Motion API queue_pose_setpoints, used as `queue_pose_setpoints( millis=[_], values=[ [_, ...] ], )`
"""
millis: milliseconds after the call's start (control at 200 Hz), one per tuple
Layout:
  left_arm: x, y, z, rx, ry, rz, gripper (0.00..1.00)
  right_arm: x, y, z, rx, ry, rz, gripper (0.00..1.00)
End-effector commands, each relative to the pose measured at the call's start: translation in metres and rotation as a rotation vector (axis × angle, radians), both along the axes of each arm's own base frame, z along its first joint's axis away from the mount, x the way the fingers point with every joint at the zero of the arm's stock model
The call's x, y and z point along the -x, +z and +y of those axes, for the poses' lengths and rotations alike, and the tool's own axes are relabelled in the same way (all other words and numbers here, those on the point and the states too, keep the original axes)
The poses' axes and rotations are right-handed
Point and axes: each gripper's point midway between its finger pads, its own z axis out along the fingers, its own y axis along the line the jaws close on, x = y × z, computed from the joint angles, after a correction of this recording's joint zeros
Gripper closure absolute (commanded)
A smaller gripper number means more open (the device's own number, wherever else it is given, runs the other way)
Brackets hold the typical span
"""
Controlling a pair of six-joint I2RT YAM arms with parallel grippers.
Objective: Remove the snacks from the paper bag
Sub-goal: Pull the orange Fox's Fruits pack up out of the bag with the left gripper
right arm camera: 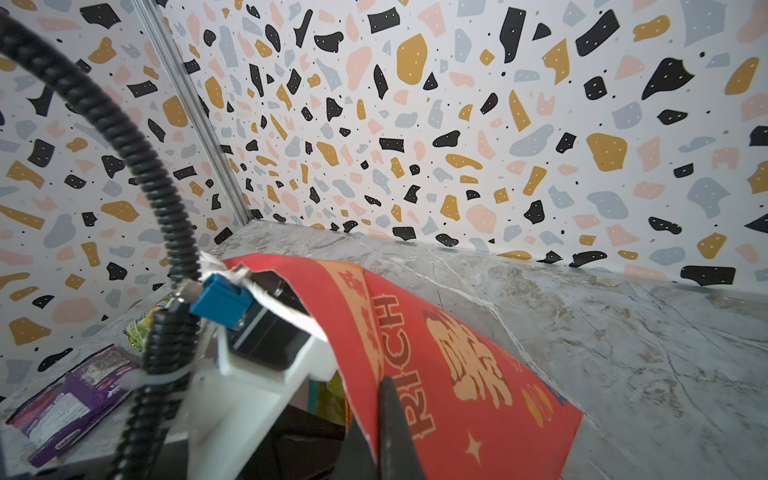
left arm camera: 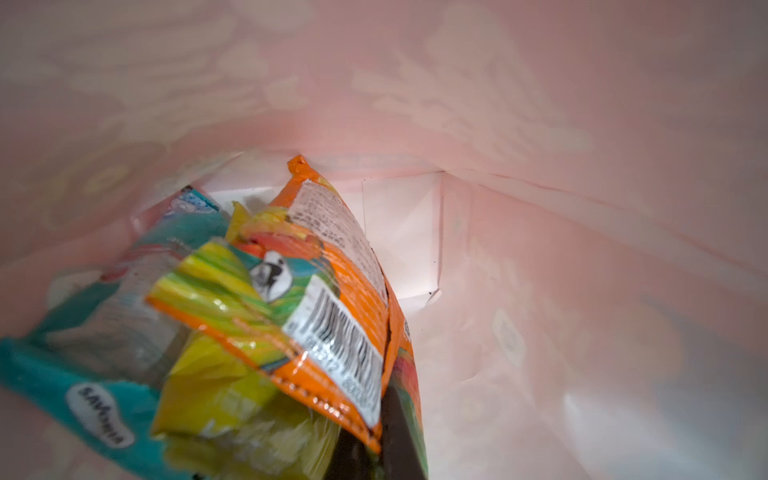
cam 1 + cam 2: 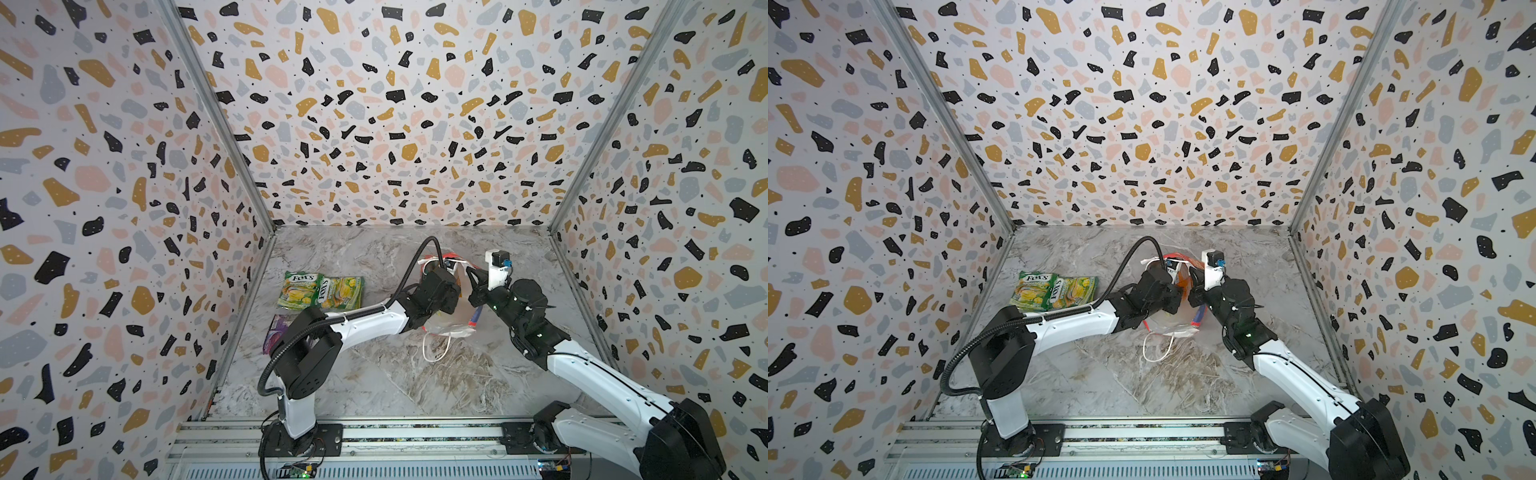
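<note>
Left gripper (image 2: 374, 440): deep inside the bag (image 2: 540, 249), jaws closed on the end seam of the orange packet (image 2: 332, 299), right at its edge beside the barcode.
Right gripper (image 1: 372, 432): clamped on the bag's red wall at the mouth, apparently with one finger inside and one outside, so the mouth is held open.
Orange packet: lies on top of the yellow packet (image 2: 216, 395) and the teal packet (image 2: 83, 374), touching both. Its far end points towards the bag's floor.
Pull: draw straight back along the bag's length, and slowly. The grip is thin and on a glossy seam, so a jerk may slip it or drag the neighbours along.
Hold: the right gripper should stay clamped and steady, or the light paper bag will probably follow the pull.
Clearance: the left wrist fills much of the mouth, so stay centred to avoid creasing the wall.
Already out: two green packets (image 3: 320, 291) and a purple packet (image 3: 276, 336) lie on the counter (image 3: 374, 382), left of the bag and apart from it.
Drop zone: bare counter near those three looks suitable.
</note>
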Motion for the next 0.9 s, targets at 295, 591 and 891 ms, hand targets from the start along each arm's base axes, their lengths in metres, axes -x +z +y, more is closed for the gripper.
queue_pose_setpoints(
  millis=[295, 591, 891],
  values=[
    [0.015, 0.054, 0.007, 0.123, -0.053, -0.086, 1.00, -0.001, 0.011, -0.005, -0.041, -0.020, -0.014, 1.00],
    [0.036, 0.088, 0.027, 0.136, -0.084, -0.155, 1.00, -0.002, 0.014, -0.012, -0.040, -0.046, -0.022, 1.00],
    [0.068, 0.107, 0.068, 0.042, -0.178, -0.184, 1.00, -0.002, 0.017, -0.016, -0.042, -0.056, -0.029, 1.00]
  ],
)
